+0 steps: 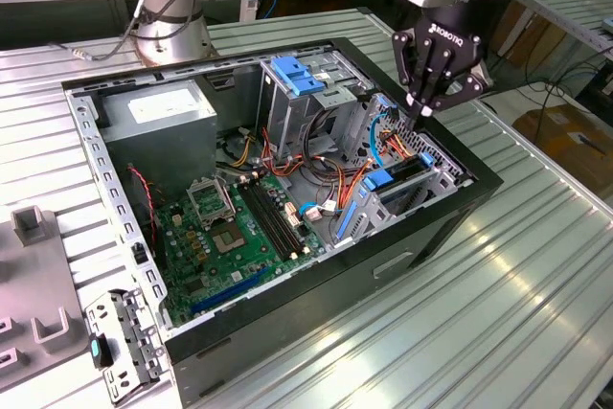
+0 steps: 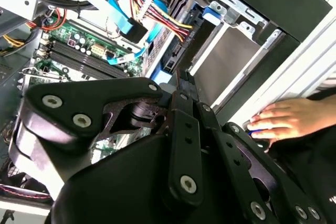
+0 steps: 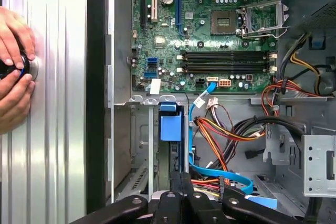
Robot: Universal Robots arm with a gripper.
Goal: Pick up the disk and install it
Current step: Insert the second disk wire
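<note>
Black gripper [image 1: 421, 114] fingers are pressed together, holding nothing, just above the disk [image 3: 171, 127] sitting in its bay; installing looks nearly finished.

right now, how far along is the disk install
Done: the disk looks already slotted on edge in the drive bay, blue rails showing. In hand: nothing; the gripper, fingers shut, sits at its top edge. Left: whether it is fully seated can't be told.

Green motherboard [image 1: 230, 237] inside a black case [image 1: 383, 265] – blue handle [image 1: 295, 76] on the grey metal cage [image 1: 287, 107], and a red/orange/yellow wire bundle [image 3: 231, 129] next to a bright blue flat cable [image 3: 220, 177]. Tool [image 1: 423, 112] is matte black – tabletop [image 1: 460, 332] is ribbed silver.
</note>
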